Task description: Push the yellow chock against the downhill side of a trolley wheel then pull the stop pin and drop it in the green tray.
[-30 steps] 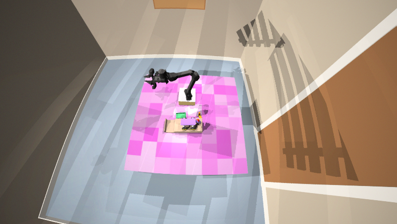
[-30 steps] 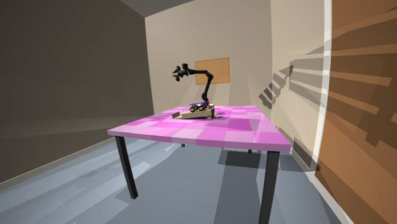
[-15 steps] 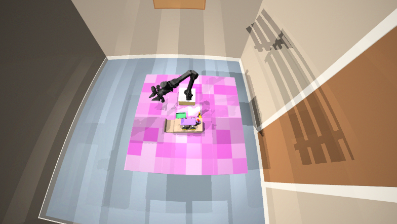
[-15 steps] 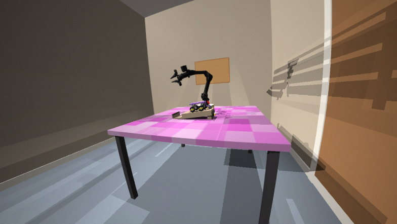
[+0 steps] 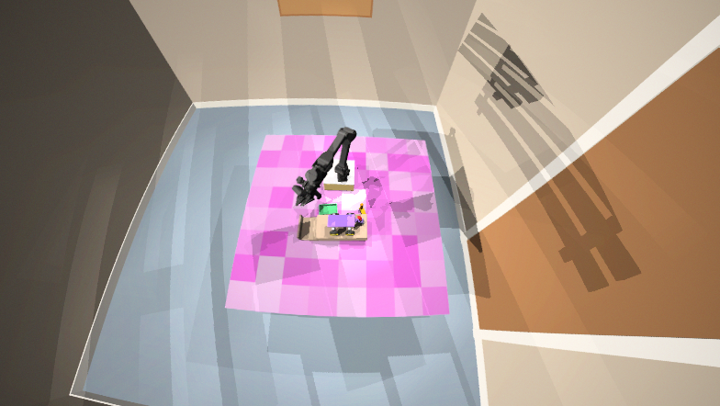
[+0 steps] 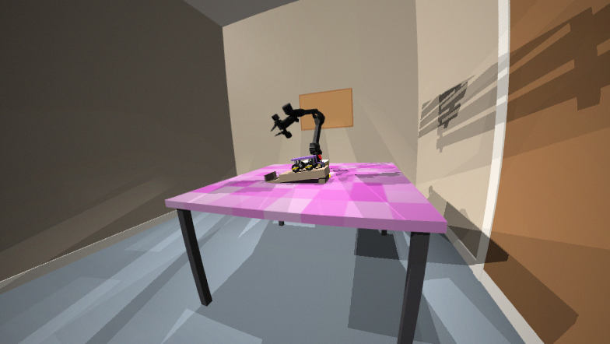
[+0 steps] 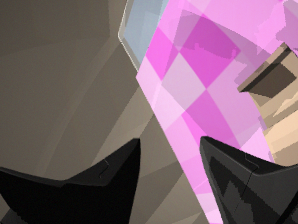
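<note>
Grey-blue floor (image 6: 127,299) lies nearest, and on it stands the desk (image 6: 273,209), pink and checkered, on dark legs. Its front half carries nothing, so much free surface is between the front edge and the ramp (image 6: 313,173). On the ramp stands the purple trolley (image 6: 305,160); the green tray (image 5: 328,208) lies just behind it. Further back the arm holds the hand (image 6: 278,128) high over the desk's left side, fingers half apart, gripping nothing. Behind are beige walls.

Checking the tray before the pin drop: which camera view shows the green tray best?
The top view: the green tray shows as a green patch behind the ramp, beside the purple trolley. In the exterior view the ramp and trolley hide it. The wrist view shows fingertips and checkered table, but no tray.
</note>
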Controlling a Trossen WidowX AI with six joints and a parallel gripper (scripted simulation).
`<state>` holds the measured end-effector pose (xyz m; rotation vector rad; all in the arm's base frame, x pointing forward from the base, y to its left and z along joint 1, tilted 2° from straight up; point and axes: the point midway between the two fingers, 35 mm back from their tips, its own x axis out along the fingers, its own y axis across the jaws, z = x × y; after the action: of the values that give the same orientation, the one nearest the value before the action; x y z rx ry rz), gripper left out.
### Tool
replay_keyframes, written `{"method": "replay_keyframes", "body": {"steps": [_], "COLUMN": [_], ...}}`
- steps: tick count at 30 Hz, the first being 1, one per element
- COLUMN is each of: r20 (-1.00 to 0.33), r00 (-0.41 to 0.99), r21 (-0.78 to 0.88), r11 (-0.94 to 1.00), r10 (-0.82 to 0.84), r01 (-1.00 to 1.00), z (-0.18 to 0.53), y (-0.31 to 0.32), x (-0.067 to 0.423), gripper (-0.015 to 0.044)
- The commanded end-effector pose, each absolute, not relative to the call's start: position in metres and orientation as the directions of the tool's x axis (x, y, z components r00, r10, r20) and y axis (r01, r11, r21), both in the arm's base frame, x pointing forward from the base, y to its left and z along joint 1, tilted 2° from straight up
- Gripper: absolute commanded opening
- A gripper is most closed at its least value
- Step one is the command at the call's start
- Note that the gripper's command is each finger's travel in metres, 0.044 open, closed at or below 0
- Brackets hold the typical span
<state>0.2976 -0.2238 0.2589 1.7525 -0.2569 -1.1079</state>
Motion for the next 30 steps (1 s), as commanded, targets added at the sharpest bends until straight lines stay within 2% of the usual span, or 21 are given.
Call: {"method": "replay_keyframes", "body": {"steps": [1,14,30], "r20": [-0.631,-0.795,-0.943], "r00": [0.593,0.570,0.331], "r21": [0.774,0.606,0.331], "r11": [-0.455,-0.247,0.124], "r10": [-0.500,-0.208,0.024], "r01": [0.440,0.756,0.935], "z": [0.237,0.183,0.126], "y": [-0.181,-0.059,0.060], "x": [0.316,0.328,0.276], "gripper": [0.0190,0.0190,0.0190]}}
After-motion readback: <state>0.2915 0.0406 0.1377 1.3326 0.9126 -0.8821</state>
